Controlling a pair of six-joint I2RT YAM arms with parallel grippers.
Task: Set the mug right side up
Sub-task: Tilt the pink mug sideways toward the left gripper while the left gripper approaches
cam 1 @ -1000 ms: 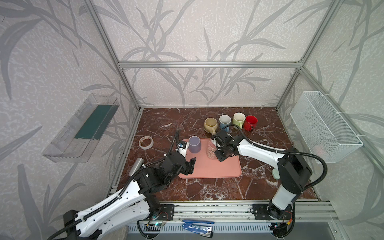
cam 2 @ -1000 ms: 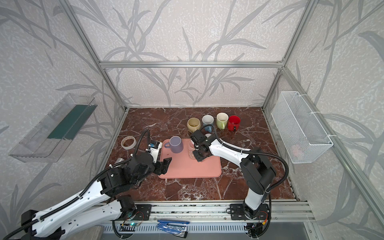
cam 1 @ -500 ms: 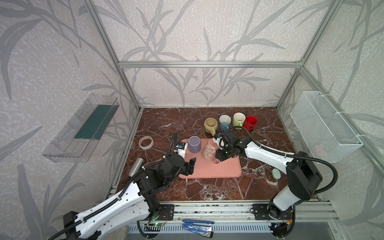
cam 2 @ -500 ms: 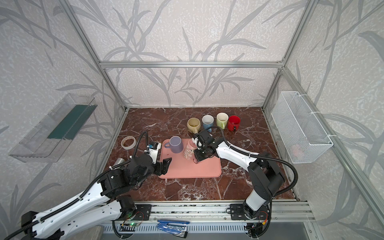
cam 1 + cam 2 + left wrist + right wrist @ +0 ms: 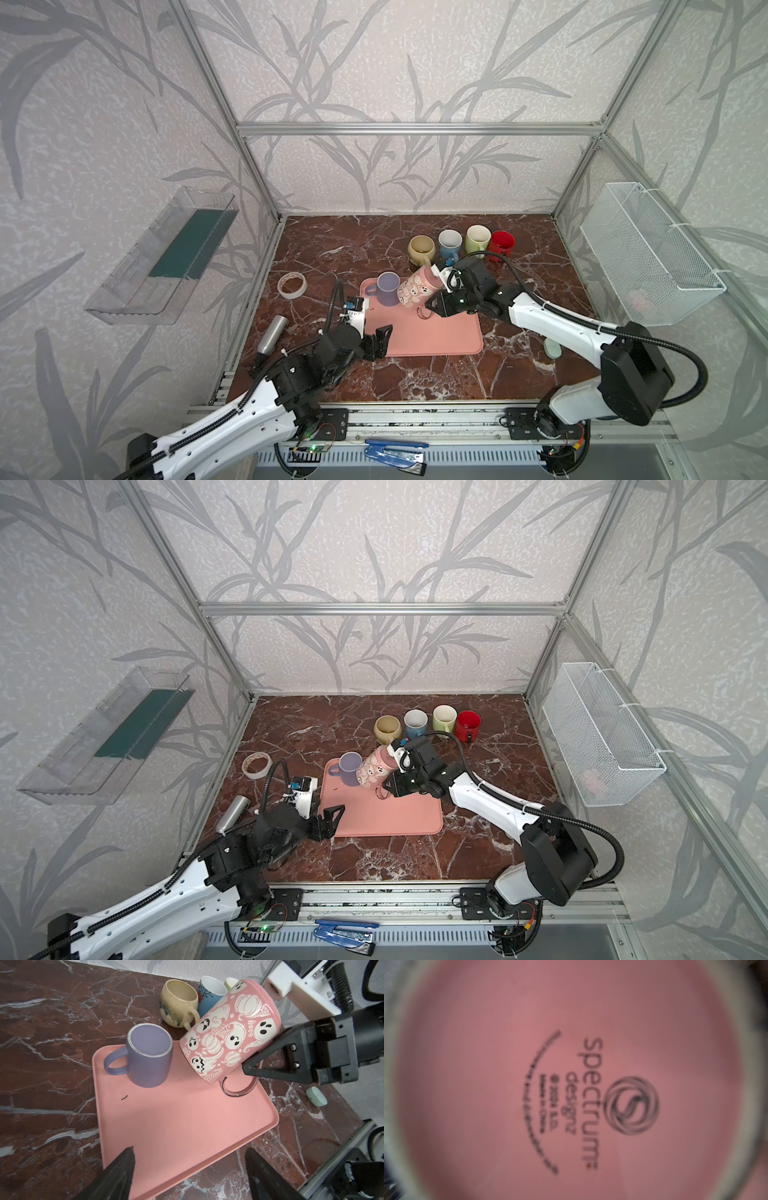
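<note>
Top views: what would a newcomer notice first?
The pink ghost mug, tipped at a slant over the pink tray, its handle pinched in the right gripper. Beside it on the tray a purple mug stands upside down; the left gripper hangs open at the tray's near left corner.

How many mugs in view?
6: beige, blue, green, red in back row; purple upside down on tray; pink tilted in right gripper.
</note>
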